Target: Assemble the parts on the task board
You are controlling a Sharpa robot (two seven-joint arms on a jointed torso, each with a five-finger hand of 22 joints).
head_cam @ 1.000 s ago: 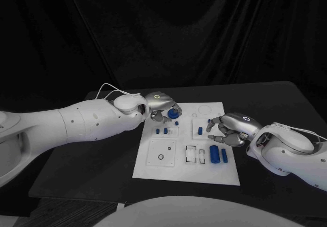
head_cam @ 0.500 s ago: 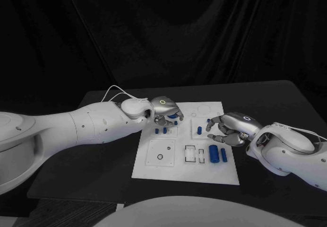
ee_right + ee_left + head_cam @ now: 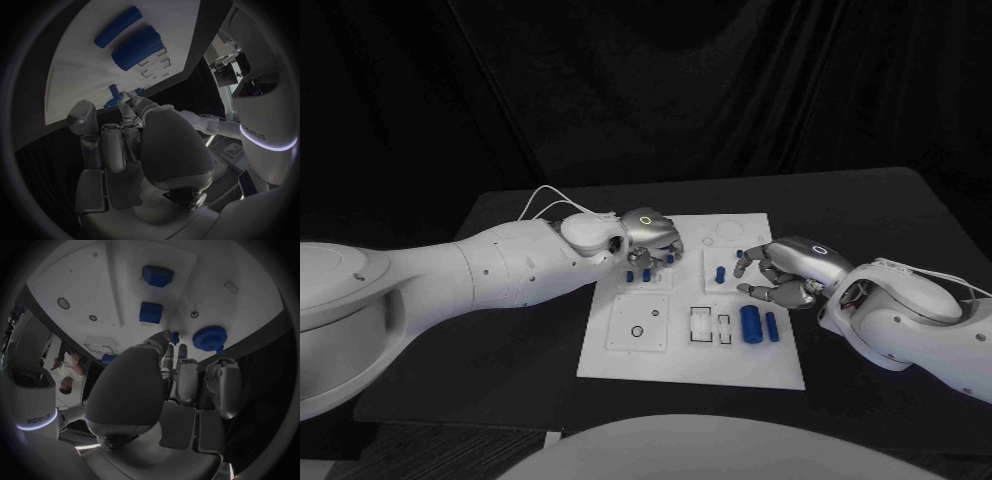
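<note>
The white task board (image 3: 678, 352) lies mid-table. My left hand (image 3: 651, 238) is low over the board's far left corner. In the left wrist view its fingertips (image 3: 185, 349) are at a small blue peg (image 3: 175, 336), with a blue gear lying beside them on the board. Two blue blocks (image 3: 150, 312) sit just beyond. My right hand (image 3: 788, 270) hovers over the board's right side with its fingers curved and apart, holding nothing. A small blue piece (image 3: 721, 275) stands just off its fingertips. Two blue cylinders (image 3: 753, 325) lie in front of it.
Two small blue pieces (image 3: 640, 275) stand on the board under my left hand. Outlined slots (image 3: 707, 325) and a square panel with a ring (image 3: 640, 325) mark the board's near half. Black table (image 3: 488, 350) surrounds the board, with a dark curtain behind.
My left hand has moved right and down onto the board's far left corner by the gear, which is now mostly hidden under it in the head view. The right hand has stayed put.
</note>
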